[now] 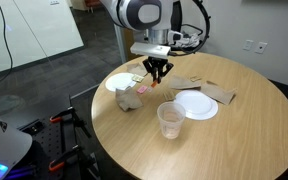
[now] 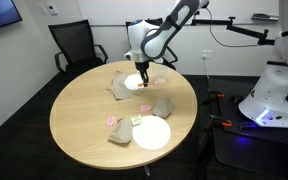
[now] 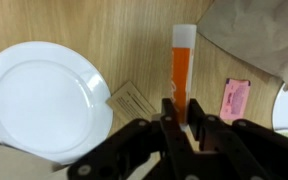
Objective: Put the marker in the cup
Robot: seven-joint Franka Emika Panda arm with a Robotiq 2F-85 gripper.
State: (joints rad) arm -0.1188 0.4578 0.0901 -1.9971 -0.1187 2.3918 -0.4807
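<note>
My fingers [image 3: 170, 115] were clenched on the marker [image 3: 184, 70]. In the wrist view the two black pads sat tight on either side of its near end, with no gap showing. The orange barrel ran straight away from me, and its pale cap was the far tip. The marker hung clear of the wood.

Just beside the marker, on the left of the wrist view, lay a small tan card [image 3: 134, 98]. Beyond the card sat a white plate [image 3: 39, 95], near the marker but not touching it. On the other side, just apart from the barrel, lay a pink scrap [image 3: 234, 100]. A crumpled brown napkin [image 3: 254, 35] lay past the capped end, off toward that same side.

Pulling back, in an exterior view my fingers [image 1: 159, 72] pointed straight down from the arm [image 1: 139, 15], low over the round wooden tabletop [image 1: 224, 140]. The cup [image 1: 170, 120] stood upright, clear and with nothing visible inside. It was well apart from the marker, toward the nearer edge of the tabletop. The same plate [image 1: 196, 106] lay between them, offset, just beside the cup.
</note>
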